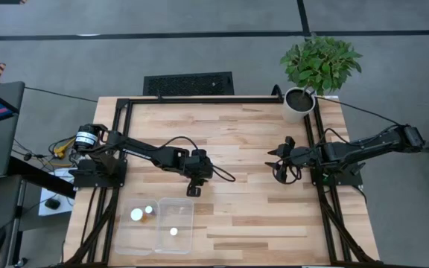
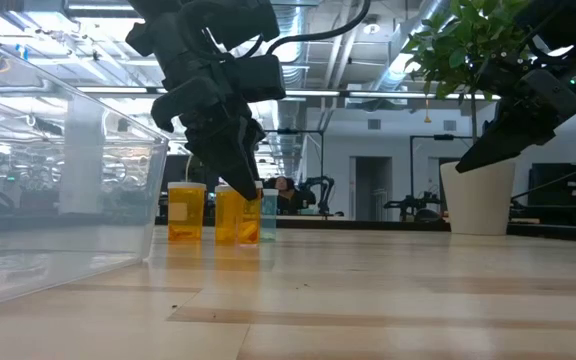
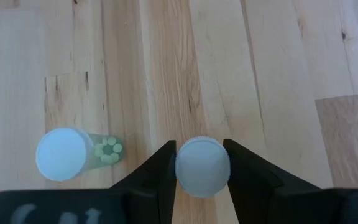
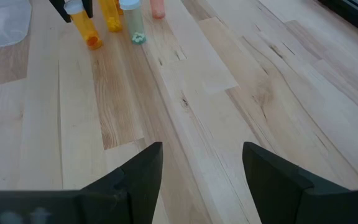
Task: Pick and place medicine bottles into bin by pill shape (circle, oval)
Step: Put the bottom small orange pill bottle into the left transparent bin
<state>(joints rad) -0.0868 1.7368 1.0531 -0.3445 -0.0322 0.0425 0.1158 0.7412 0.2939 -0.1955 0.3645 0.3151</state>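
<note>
Pinching the white round cap of a small amber medicine bottle, the left gripper hangs over the light wooden slatted table, its two dark fingers pressed against either side of the cap. In the low view this bottle stands upright on the boards, with the gripper coming down on it from above, and a second amber bottle stands just beside it. The left wrist view shows another bottle with a white cap and a clear greenish body near the held one, small pale green pills visible inside it. The clear, shallow rectangular plastic bin with two compartments lies at the table's near edge, just in front of the left gripper; in the high view two white caps show in its left compartment and one in its right. The right gripper waits above bare boards on the right side of the table, well apart from the bottles, with its fingers spread and nothing between them.
</note>
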